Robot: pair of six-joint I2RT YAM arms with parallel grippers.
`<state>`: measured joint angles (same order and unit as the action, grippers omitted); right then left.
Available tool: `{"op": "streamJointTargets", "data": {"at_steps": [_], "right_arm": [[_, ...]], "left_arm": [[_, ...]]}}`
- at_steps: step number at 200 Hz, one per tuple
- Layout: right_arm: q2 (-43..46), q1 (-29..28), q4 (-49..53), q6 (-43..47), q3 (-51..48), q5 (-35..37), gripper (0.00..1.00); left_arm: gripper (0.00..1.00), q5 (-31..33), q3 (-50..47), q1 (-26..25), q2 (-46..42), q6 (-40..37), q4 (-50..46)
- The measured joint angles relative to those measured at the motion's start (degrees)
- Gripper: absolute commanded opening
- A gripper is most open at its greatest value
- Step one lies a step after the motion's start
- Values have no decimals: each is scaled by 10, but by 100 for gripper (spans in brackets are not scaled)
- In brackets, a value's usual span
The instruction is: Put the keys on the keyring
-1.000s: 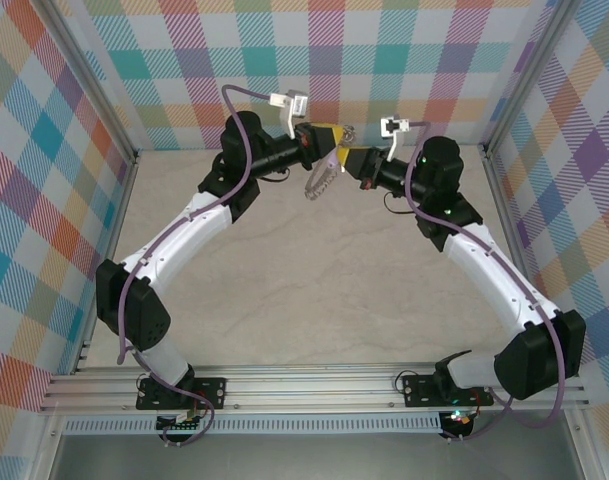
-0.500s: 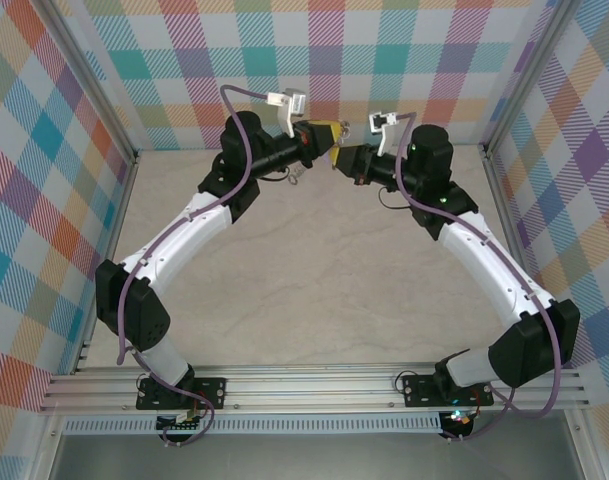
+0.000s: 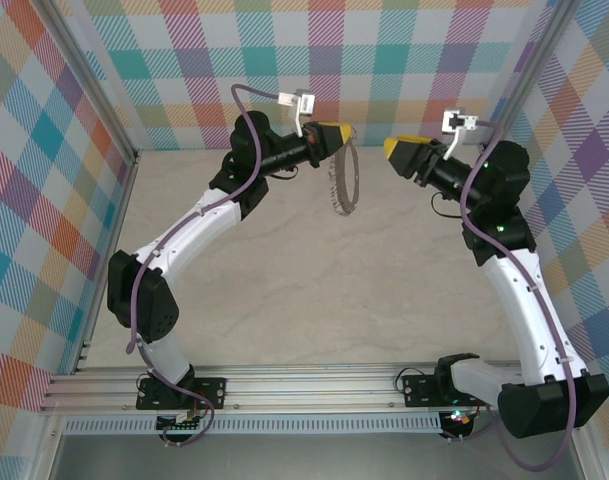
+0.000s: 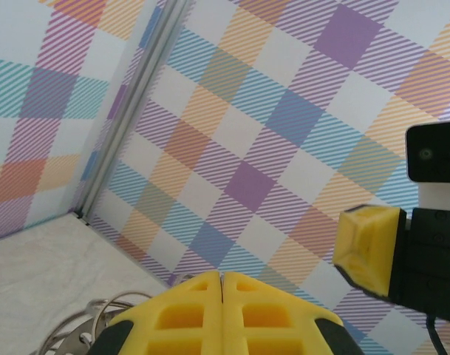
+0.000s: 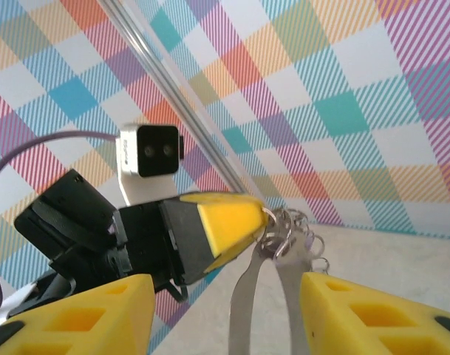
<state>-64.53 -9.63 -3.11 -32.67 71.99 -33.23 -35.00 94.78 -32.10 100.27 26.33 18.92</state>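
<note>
The keyring [image 3: 333, 190], a thin grey hoop fringed with small wire loops, hangs on edge above the table at the back. My left gripper [image 3: 334, 133] is shut on its top rim. In the right wrist view the left gripper's yellow tip pinches the keyring [image 5: 244, 307] where the loops bunch. In the left wrist view the left gripper [image 4: 222, 275] has its fingers pressed together, with the keyring's loops [image 4: 80, 333] at lower left. My right gripper [image 3: 396, 150] is open and apart from the hoop, to its right; its fingers [image 5: 99, 314] stand wide. I cannot pick out the keys among the loops.
Plaid walls close in the back and both sides, with an aluminium post [image 3: 524, 70] near the right arm. The pale table [image 3: 314, 290] stretches toward the rail [image 3: 304, 385] at the near edge.
My right gripper has opened and drawn back to the right, away from the left gripper. The keyring now hangs from the left gripper alone and has turned into fuller view.
</note>
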Motion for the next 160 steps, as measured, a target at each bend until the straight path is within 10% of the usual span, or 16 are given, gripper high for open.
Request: {"op": "streamJointTargets", "data": {"at_steps": [101,160], "right_arm": [[-138,7,-74,-67,19,-31,23],[-115,6,-129,-96,17,-39,36]], "left_arm": [[0,-70,17,0,4,16,54],[0,-73,17,0,4,20,56]]}}
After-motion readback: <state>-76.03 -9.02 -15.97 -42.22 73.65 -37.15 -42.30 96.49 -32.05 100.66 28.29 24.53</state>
